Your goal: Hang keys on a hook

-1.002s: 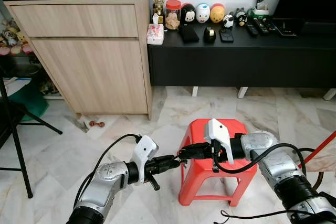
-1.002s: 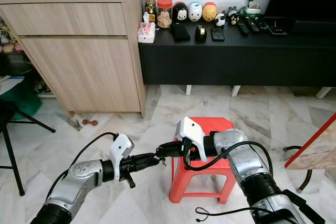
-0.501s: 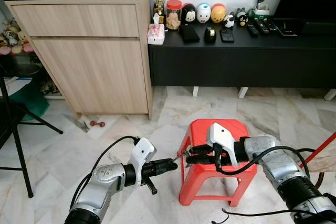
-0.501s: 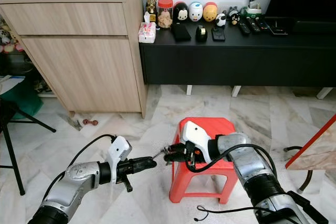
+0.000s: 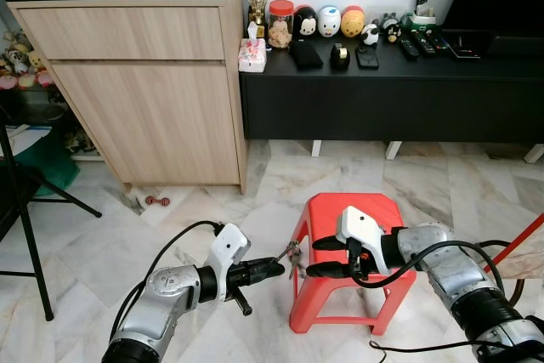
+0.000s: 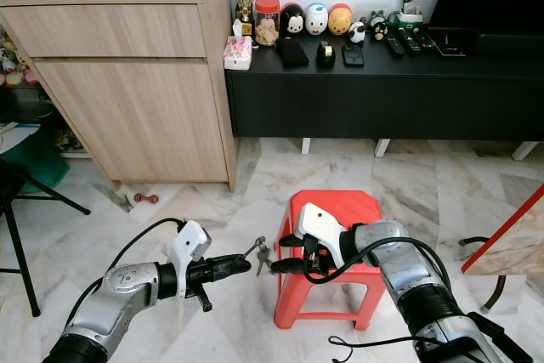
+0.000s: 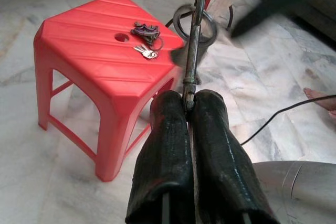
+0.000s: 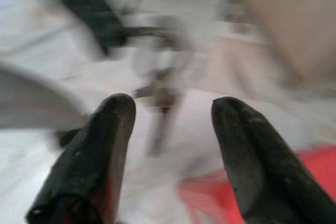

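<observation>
Hanging from the carabiner hook (image 7: 193,40) pinched in the left gripper (image 5: 274,269), a key ring (image 6: 259,252) dangles beside the red stool (image 5: 361,218); the right gripper (image 5: 323,257) stands spread apart, empty. More keys (image 7: 146,31) lie on the stool, so the job looks partly done.

Both arms are rounded silver metal shells with dark joints. Each wrist carries a white plastic housing, and a black cable loops from it back along the forearm. The left gripper (image 5: 274,268) and right gripper (image 5: 321,257) each end in two long, matte black, faintly textured fingers (image 7: 167,150).
</observation>
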{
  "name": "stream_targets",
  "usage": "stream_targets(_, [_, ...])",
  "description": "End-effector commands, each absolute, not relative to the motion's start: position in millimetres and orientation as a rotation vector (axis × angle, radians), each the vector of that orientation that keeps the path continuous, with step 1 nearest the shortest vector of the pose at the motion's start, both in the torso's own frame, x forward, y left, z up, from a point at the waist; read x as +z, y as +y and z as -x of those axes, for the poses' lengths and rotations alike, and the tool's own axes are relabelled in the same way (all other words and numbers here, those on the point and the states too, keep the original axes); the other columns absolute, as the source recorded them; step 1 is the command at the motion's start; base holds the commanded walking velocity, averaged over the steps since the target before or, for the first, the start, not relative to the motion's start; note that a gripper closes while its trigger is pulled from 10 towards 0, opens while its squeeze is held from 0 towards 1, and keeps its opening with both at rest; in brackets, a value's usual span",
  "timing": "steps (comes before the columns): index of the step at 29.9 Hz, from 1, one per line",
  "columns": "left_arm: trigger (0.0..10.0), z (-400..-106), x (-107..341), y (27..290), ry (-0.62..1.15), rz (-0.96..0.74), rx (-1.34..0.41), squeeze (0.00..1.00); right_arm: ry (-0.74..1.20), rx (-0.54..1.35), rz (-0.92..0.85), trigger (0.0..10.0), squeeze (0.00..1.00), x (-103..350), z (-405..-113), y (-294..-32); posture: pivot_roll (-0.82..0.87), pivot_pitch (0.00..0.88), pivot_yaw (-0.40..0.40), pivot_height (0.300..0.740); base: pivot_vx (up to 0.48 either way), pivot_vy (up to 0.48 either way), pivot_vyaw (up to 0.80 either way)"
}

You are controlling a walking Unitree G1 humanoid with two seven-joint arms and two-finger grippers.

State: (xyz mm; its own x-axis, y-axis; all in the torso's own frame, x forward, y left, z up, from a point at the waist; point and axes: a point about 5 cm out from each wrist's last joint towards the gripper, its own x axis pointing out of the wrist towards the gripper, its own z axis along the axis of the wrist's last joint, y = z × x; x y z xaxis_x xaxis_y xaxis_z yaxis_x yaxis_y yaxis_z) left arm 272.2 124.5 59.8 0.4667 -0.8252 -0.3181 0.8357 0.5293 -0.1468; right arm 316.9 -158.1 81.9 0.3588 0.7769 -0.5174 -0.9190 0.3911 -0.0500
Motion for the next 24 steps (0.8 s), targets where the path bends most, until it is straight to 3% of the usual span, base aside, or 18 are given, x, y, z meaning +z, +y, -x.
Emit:
stream_targets(1, [0.0,-271,60,127,0.367,-0.049,-1.012,0.00,0.390,0.989,0.381,10.0,0.00,92,-330,-165,0.10,0.072,-0.049,0.740,0.000,0.000,0.00])
stream_targets(10, [0.0,-275,50,137,0.348,-0.115,-0.852,0.00,0.351,0.631,0.252,10.0,0.00,84,-340,-185,0.10,0.073,-0.046,0.740,0.000,0.000,0.00])
stream_targets(11, [6.7,-276,49,139,0.341,-0.118,-0.815,0.00,0.363,0.595,0.233,10.0,0.00,78,-338,-187,0.09,0.073,-0.045,0.740,0.000,0.000,0.00])
stream_targets(12, [6.7,-277,48,140,0.336,-0.119,-0.792,0.00,0.371,0.572,0.220,10.0,0.00,73,-336,-188,0.09,0.073,-0.045,0.740,0.000,0.000,0.00])
stream_targets(13, [10.0,-278,48,141,0.332,-0.114,-0.767,0.00,0.382,0.550,0.204,10.0,0.00,68,-334,-189,0.10,0.073,-0.043,0.740,0.000,0.000,0.00])
stream_targets(24, [10.0,-289,47,162,0.251,-0.145,-0.450,0.00,0.615,0.193,0.013,10.0,0.00,-9,-283,-197,0.10,0.071,-0.034,0.740,0.000,0.000,0.00])
